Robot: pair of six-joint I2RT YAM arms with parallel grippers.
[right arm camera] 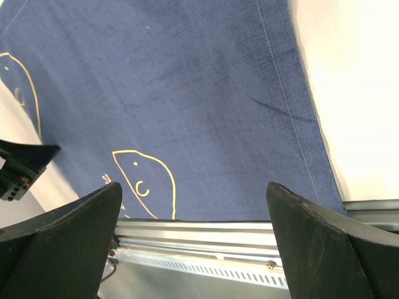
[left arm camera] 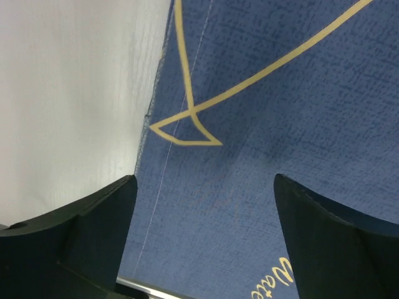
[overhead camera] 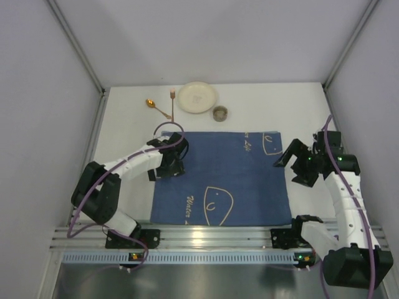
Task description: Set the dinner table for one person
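Observation:
The dinner table (overhead camera: 124, 124) is a white top with a blue placemat (overhead camera: 224, 177) spread across its middle. At the back lie a cream plate (overhead camera: 197, 97), a small round cup (overhead camera: 220, 113), a gold spoon (overhead camera: 151, 103) and a second thin utensil (overhead camera: 172, 104) crossing it. My left gripper (overhead camera: 169, 166) hovers open over the placemat's left edge; in its wrist view the gripper (left arm camera: 206, 212) has only blue cloth (left arm camera: 262, 124) between its fingers. My right gripper (overhead camera: 290, 169) stands open at the placemat's right edge, holding nothing (right arm camera: 193, 212).
Pale grey walls close in the table on the left, right and back. An aluminium rail (overhead camera: 212, 235) runs along the near edge, also seen under the right gripper (right arm camera: 237, 227). Bare white tabletop (left arm camera: 62, 93) lies left of the cloth.

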